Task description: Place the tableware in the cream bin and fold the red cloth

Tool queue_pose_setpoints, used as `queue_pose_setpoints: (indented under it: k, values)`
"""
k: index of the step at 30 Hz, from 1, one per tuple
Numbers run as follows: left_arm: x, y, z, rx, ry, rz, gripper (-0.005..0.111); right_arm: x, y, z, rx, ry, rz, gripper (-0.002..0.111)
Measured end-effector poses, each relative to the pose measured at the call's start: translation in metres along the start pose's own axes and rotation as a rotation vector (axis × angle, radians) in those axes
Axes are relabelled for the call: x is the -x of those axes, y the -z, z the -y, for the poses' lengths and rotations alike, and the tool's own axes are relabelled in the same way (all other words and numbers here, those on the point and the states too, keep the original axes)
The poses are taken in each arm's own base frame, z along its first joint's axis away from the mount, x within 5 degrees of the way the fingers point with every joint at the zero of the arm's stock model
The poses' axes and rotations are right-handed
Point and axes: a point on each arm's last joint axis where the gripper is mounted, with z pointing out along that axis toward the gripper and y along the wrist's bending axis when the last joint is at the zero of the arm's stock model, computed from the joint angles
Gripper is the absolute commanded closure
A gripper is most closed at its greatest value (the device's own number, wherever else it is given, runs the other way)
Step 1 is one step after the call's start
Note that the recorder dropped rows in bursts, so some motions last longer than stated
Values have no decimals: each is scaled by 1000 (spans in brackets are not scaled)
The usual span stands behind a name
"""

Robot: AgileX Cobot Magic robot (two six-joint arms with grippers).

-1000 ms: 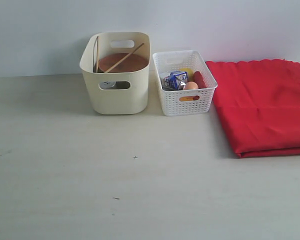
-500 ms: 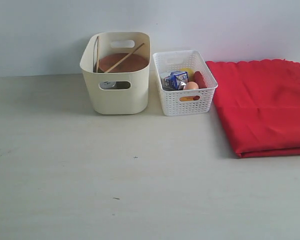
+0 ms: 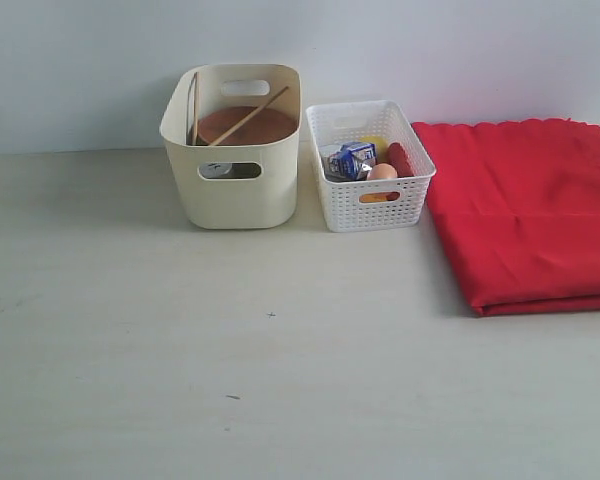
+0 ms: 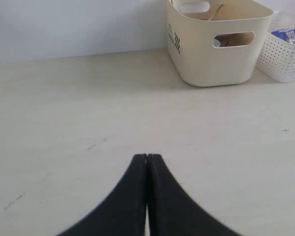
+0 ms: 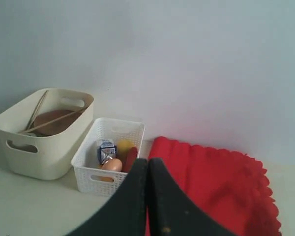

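Your right gripper (image 5: 147,161), closed and empty, faces the folded red cloth (image 5: 206,177) beside the white lattice basket (image 5: 120,132); left gripper (image 4: 147,157), also closed and empty, faces the bare table and the cream bin.

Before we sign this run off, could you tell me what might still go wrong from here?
The chopsticks reach up to the rim of the cream bin, so a bump or lifting the bin might flip them out. The red cloth runs past the exterior view's right edge, so its fold cannot be fully checked.
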Motion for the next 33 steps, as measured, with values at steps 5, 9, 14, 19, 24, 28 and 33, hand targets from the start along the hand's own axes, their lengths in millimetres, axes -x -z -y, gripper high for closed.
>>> queue_pose_setpoints:
  k: [5, 9, 14, 19, 24, 28, 33]
  values:
    - [0, 0, 0, 0, 0, 0, 107, -25, -11, -3, 31, -21, -23, 108]
    - [0, 0, 0, 0, 0, 0, 107, -30, -14, -5, 43, -38, -17, 108]
    - [0, 0, 0, 0, 0, 0, 107, -30, -14, -5, 42, -44, -8, 108]
    - [0, 0, 0, 0, 0, 0, 107, -30, -14, -5, 42, -44, -8, 108]
    - [0, 0, 0, 0, 0, 0, 107, -30, -14, -5, 43, -46, -7, 108]
    - [0, 0, 0, 0, 0, 0, 107, -30, -14, -5, 43, -47, -7, 108]
    - [0, 0, 0, 0, 0, 0, 107, -30, -14, -4, 37, -36, -5, 108]
